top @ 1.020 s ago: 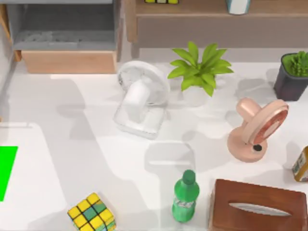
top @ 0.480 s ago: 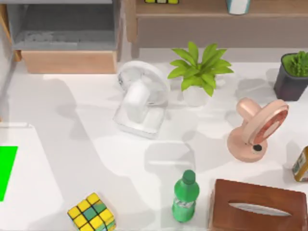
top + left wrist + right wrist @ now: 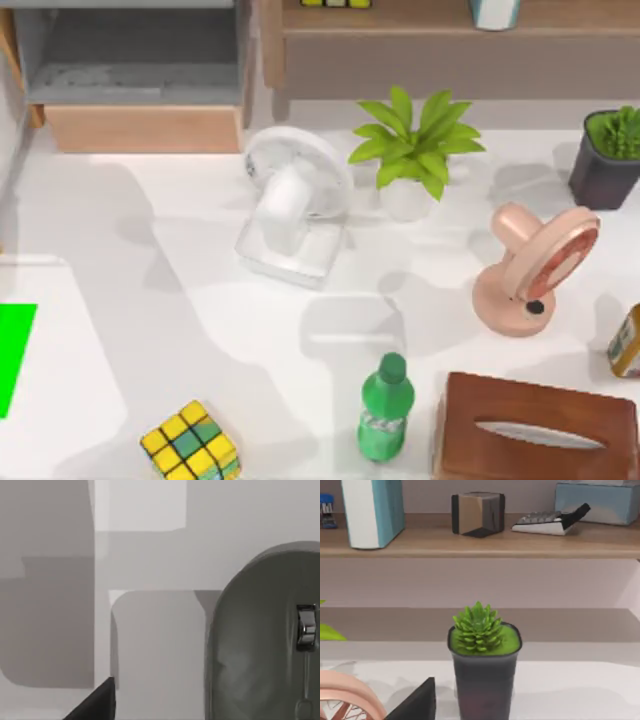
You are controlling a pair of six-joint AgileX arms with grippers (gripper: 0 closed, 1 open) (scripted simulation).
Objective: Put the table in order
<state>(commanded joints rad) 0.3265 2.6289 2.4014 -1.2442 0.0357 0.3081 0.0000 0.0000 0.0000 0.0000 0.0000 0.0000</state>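
A dark fingertip (image 3: pixel 97 702) of the left gripper is showing at the edge of the left wrist view, hanging over the white table (image 3: pixel 150 650) beside a grey mouse (image 3: pixel 265 640); whether this gripper is apart or together I cannot tell. A dark fingertip (image 3: pixel 417 702) of the right gripper is showing in the right wrist view, facing a succulent (image 3: pixel 479 625) sitting in a dark pot (image 3: pixel 482 685); its state I cannot tell either.

No writing can be read on anything. The green bottle (image 3: pixel 385 408) is carrying a label too small to read.

The table (image 3: pixel 200 300) is spreading across the whole top view. A leafy plant (image 3: pixel 415 140) is standing in a white pot at far centre, with the dark pot (image 3: pixel 605 165) at far right. A white fan (image 3: pixel 293 205) is lying just left of the plant. A pink fan (image 3: pixel 530 265) is standing at right. A brown tissue box (image 3: pixel 535 430) is lying near right, the bottle just left of it. A cube (image 3: pixel 190 442) is sitting near left. A green patch (image 3: pixel 15 350) is lying on a white mat at the left edge. A shelf (image 3: pixel 480 542) at the far side is holding a blue book (image 3: pixel 372 510), a brown cube (image 3: pixel 477 512) and a calculator (image 3: pixel 545 522). A grey cabinet (image 3: pixel 140 70) is standing at far left.
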